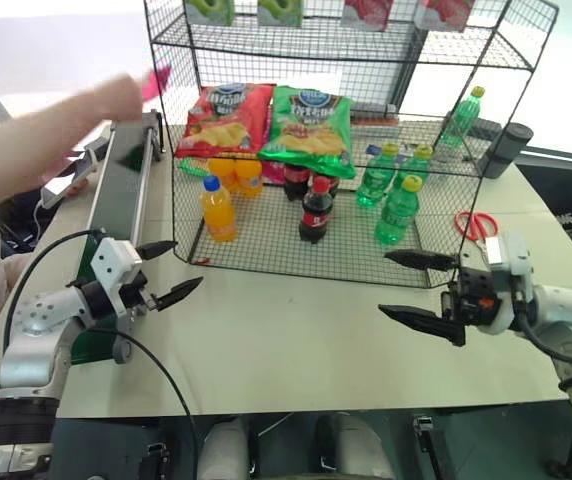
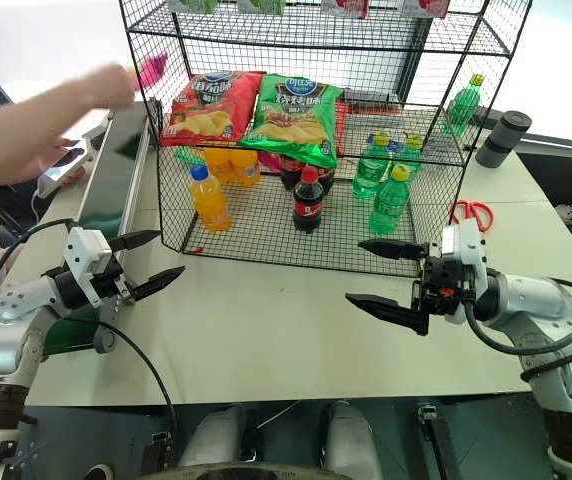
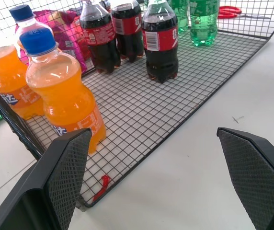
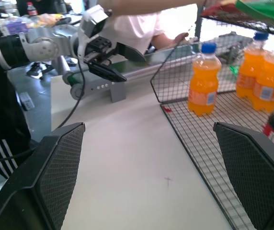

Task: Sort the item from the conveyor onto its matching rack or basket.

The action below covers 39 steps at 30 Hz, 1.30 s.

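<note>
The item (image 1: 156, 81), a magenta-pink bag, shows blurred in a person's hand (image 1: 116, 97) above the far end of the conveyor (image 1: 126, 170), a dark green belt along the table's left side. The black wire rack (image 1: 266, 250) stands at the middle of the table. My left gripper (image 1: 188, 264) hangs open beside the conveyor's near end, pointing at the rack's front left corner, with nothing between its fingers. My right gripper (image 1: 384, 284) is open too, over the table in front of the rack's right corner, pointing left and holding nothing.
On the rack's middle shelf lie a red bag (image 1: 228, 118) and a green bag (image 1: 311, 125). Orange bottles (image 1: 218, 208), cola bottles (image 1: 316, 210) and green bottles (image 1: 398, 210) stand on its floor. Red scissors (image 1: 476, 225) and a dark cup (image 1: 507, 150) sit at the right.
</note>
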{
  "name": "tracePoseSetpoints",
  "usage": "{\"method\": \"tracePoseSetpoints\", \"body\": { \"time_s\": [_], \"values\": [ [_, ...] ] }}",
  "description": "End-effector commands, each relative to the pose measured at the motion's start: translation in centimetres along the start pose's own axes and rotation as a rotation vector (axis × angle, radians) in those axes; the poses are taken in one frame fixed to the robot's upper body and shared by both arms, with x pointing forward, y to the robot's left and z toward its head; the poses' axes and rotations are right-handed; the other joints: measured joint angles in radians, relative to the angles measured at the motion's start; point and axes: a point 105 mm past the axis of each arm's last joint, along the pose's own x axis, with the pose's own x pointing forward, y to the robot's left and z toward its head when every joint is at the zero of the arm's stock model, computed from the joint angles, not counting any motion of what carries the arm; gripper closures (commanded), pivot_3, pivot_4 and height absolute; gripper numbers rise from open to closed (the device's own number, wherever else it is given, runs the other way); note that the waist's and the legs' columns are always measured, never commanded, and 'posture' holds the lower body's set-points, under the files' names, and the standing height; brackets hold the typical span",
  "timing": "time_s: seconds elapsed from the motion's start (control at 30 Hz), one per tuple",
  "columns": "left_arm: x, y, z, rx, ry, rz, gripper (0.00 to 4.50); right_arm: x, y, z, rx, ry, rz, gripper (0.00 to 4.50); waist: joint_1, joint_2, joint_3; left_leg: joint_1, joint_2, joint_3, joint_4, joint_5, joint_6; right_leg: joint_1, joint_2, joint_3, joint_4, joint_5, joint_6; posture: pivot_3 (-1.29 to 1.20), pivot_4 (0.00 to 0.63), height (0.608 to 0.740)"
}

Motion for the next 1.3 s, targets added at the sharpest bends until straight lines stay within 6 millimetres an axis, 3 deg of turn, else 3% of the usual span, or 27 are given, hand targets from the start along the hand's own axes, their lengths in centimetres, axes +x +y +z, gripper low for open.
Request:
{"method": "tracePoseSetpoints", "body": {
  "time_s": [0.03, 0.53, 0.83, 1.03, 1.3],
  "values": [
    [-0.3, 0.4, 1.2, 0.053, -0.023, 0.018, 0.0, 0.4, -0.1, 0.2, -0.018, -0.012, 0.027, 0.03, 0.0, 0.0, 0.0, 0.0, 0.0, 0.0, 0.0, 0.0, 0.0, 0.0, 0.0, 0.0, 0.0, 0.0, 0.0, 0.0, 0.15, 0.74],
    [-1.8, 0.0, 1.0, 0.038, -0.006, 0.043, 0.0, 1.0, -2.6, -0.5, -0.081, -0.046, -0.08, 0.03, -0.001, 0.0, 0.0, 0.0, 0.0, 0.0, 0.0, 0.0, 0.0, 0.0, 0.0, 0.0, 0.0, 0.0, 0.0, 0.0, 0.15, 0.74],
    [-2.3, 0.0, 0.9, 0.043, 0.009, 0.055, 0.0, 1.3, -2.9, -1.0, -0.09, -0.045, -0.078, 0.03, -0.002, 0.0, 0.0, 0.0, 0.0, 0.001, 0.0, 0.0, 0.0, 0.0, 0.0, 0.0, 0.0, 0.0, 0.0, 0.0, 0.15, 0.74],
    [-3.7, -0.1, 1.0, 0.118, 0.033, 0.074, 0.0, 1.5, -3.0, -1.5, -0.085, -0.034, -0.062, 0.03, -0.003, 0.0, 0.0, 0.0, 0.0, 0.001, 0.0, 0.0, 0.0, -0.001, 0.0, 0.0, 0.0, 0.0, 0.0, 0.0, 0.15, 0.74],
    [-6.0, 0.5, 1.4, 0.086, 0.025, 0.207, 0.0, 2.2, -3.2, -2.2, -0.07, -0.033, -0.047, 0.03, -0.003, 0.0, 0.0, -0.001, 0.0, 0.001, 0.0, 0.0, 0.0, -0.001, 0.0, 0.0, 0.0, 0.0, 0.0, 0.0, 0.15, 0.74]
  ]
}}
